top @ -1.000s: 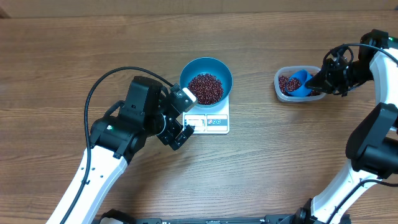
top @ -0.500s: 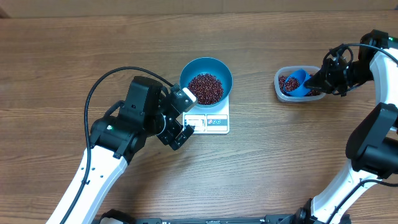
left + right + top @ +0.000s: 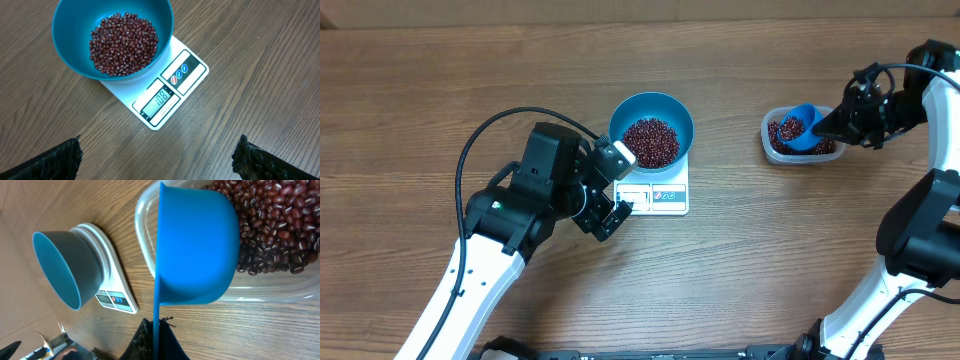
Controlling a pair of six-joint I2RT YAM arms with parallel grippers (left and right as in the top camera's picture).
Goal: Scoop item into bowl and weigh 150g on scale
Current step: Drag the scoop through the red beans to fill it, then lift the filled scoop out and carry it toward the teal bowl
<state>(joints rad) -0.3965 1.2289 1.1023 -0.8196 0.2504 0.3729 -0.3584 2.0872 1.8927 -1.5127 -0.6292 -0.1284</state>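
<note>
Spillage is the main hazard here, as I judge it. The right end effector (image 3: 833, 127), at the right edge of the overhead frame, is pressed together on the handle of the blue scoop (image 3: 803, 126). The scoop's cup lies tipped on its side in the clear tub (image 3: 767, 143), against the loose beans (image 3: 280, 230) there. The cup carries a load of beans.

The blue bowl (image 3: 666, 104) sits on the white scale (image 3: 668, 197) near the middle of the frame, well apart from the tub, with a dark heap (image 3: 650, 142) inside it. The display (image 3: 161, 97) seems to read 108, short of the target, so more scooping looks needed.

A cup held this far tilted would shed its load over the bare wooden surface (image 3: 770, 250) on the way from the right of the frame to the centre. An overfull scoop tipped in all at once could overshoot the target, and picking beans back out would be awkward. A low approach could knock the bowl's rim, shifting the bowl on the platform or upsetting it.

The left end effector (image 3: 616, 190), spread wide and holding nothing, hangs just left of the scale. Its wrist view shows both fingertips apart from the scale, but any contact with the platform would falsify the reading
</note>
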